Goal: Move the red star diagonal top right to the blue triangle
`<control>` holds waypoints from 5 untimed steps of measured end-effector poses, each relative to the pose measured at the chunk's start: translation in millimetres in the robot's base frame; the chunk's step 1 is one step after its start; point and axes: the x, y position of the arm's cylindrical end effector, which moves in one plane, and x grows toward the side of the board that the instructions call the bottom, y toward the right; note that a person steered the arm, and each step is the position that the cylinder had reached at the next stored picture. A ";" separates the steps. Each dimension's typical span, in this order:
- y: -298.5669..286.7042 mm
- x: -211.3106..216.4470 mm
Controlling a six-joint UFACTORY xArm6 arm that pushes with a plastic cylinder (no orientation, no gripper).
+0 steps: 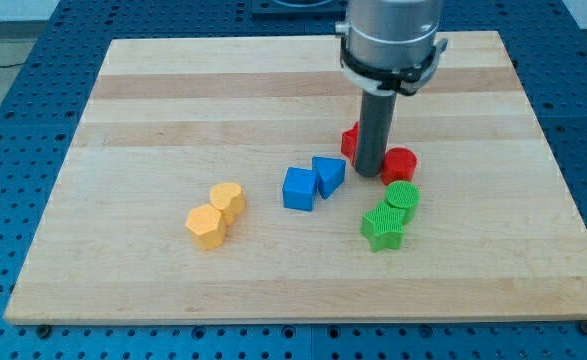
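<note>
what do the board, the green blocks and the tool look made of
Board: pale wood, satin, with visible grain and glued strips. Green star and green round block: probably plastic, matte, with fine ridges on top, perhaps printed. Tool: dark matte rod, metal or plastic unclear; my tip stands between two red blocks.

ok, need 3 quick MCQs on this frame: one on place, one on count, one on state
1. My tip sits:
A. between the two red blocks
B. beside the yellow blocks
C. off the board

2. Green blocks on the board:
A. one
B. two
C. four

3. The blue cube and blue triangle are:
A. stacked
B. far apart
C. side by side, close together

Answers: 1 A, the rod comes down between the red star and red cylinder. 2 B, a green star and green cylinder. 3 C, both rest on the wood next to each other.
</note>
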 end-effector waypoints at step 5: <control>6.9 -60.7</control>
